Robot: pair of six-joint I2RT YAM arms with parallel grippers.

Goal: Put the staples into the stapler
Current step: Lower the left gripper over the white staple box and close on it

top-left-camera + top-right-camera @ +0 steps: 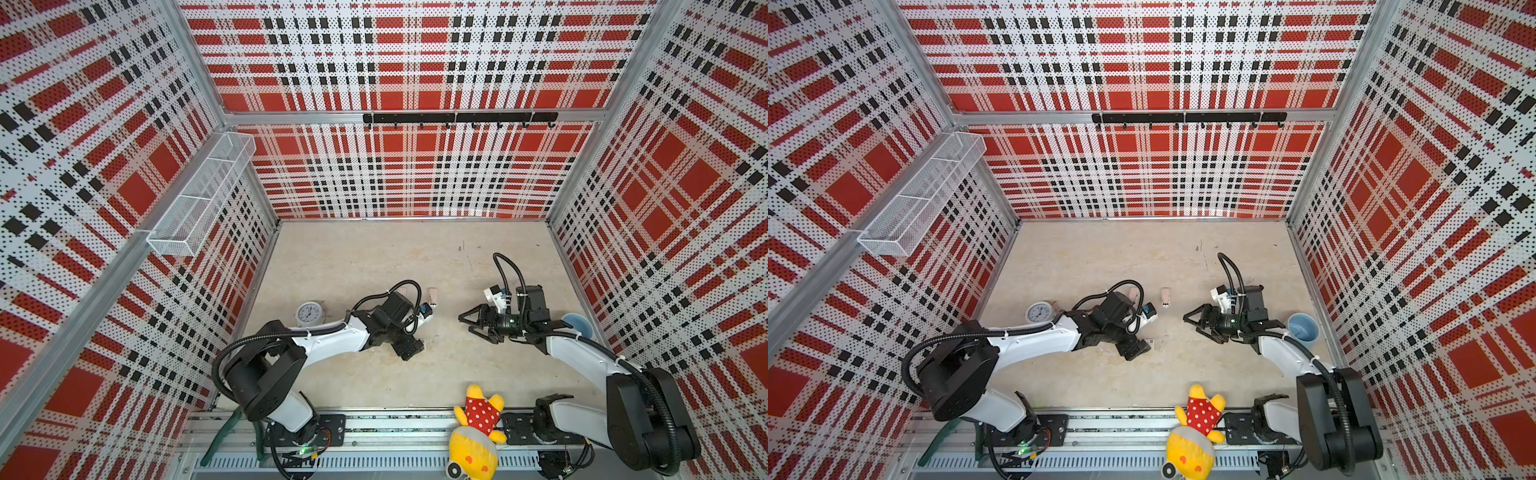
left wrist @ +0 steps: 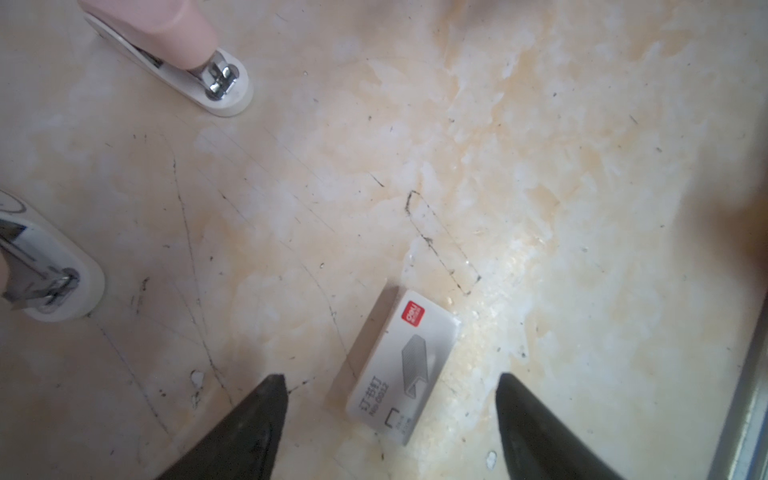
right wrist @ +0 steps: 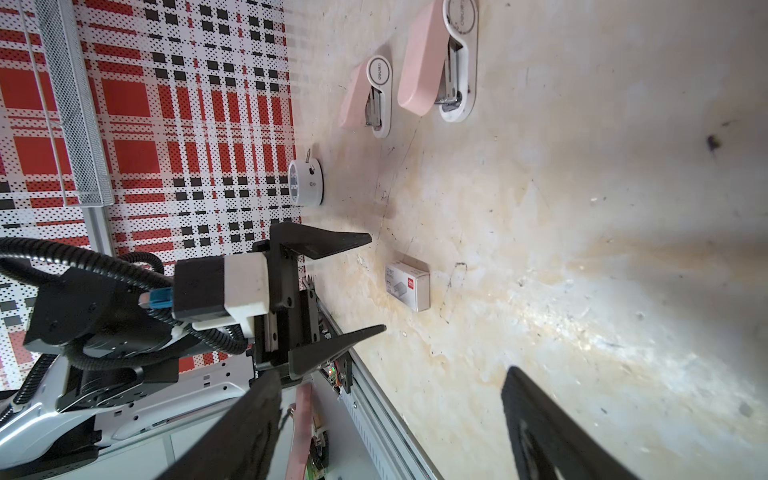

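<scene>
The left hand hung spread astride the staple box, seemingly poised to pinch it; the right hand hovered spread, empty.

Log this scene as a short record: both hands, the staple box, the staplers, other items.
left hand: open, fingers either side of the staple box, apart from it
right hand: open, empty, away from the box
staple box: flat on the table, looks closed
staples: none visible outside the box
pink staplers: two, side by side on the table, untouched
other items: clock, blue cup, plush toy
</scene>
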